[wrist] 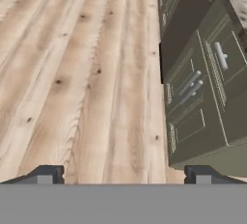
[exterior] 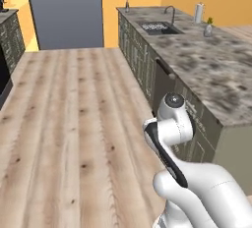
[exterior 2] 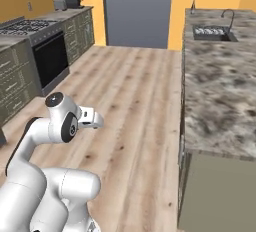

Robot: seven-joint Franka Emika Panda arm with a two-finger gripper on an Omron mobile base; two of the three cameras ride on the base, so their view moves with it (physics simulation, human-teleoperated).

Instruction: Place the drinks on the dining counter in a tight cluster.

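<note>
Gripper (wrist: 123, 175) jaws wide apart and empty over floor (wrist: 87, 73) beside cabinets (wrist: 202, 97); 0 of 3 drinks visible, so risk: base clips cabinets while searching.

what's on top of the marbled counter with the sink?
On the marbled counter: a sink with faucet, a white paper-towel roll, a small vase with a plant, and a dispenser bottle at the far end. The basin's inside is too small to read.

Glossy white rounded arm (exterior: 197, 187), dark joints
</note>
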